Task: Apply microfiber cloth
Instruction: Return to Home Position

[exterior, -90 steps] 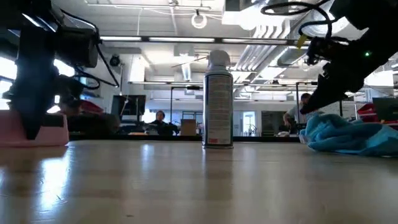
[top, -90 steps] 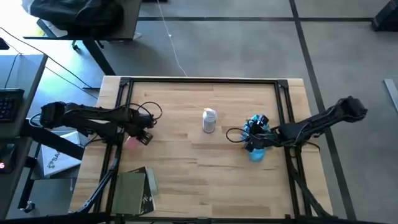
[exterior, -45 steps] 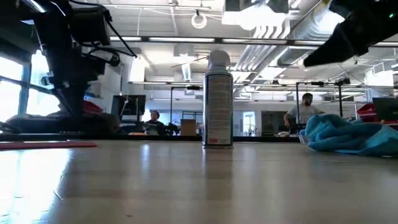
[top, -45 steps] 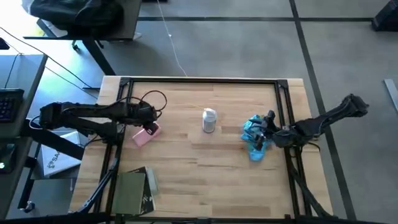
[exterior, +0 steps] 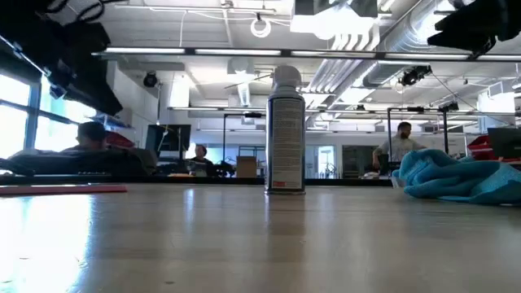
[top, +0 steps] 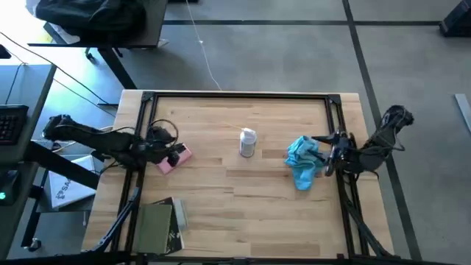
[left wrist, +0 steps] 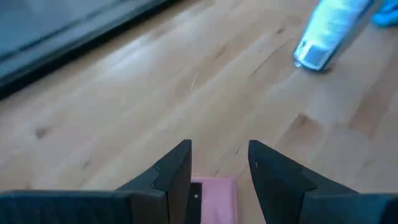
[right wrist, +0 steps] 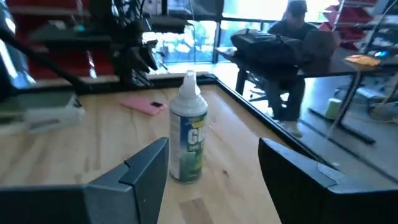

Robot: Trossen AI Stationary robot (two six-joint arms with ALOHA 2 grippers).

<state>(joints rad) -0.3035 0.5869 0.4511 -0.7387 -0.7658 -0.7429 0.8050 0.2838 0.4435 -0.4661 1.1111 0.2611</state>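
roughly front-to-back, bunched microfiber cloth (top: 302, 160)

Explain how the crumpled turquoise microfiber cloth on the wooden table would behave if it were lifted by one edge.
The crumpled turquoise microfiber cloth lies in soft heaped folds, so it would probably hang limp rather than keep its shape. It looks thin and is likely light for its size. A sideways push would probably bunch it up rather than slide it whole.

- Open-plan robotics lab here: bare ceiling ducts (exterior: 404, 37) and strip lights (exterior: 244, 51) fill the top of the low view.
- People (exterior: 402, 145) at desks, mid-frame, far back.
- High view: concrete floor (top: 280, 51), keyboard (top: 11, 125) at left edge, wooden workbench (top: 221, 199) in the centre.
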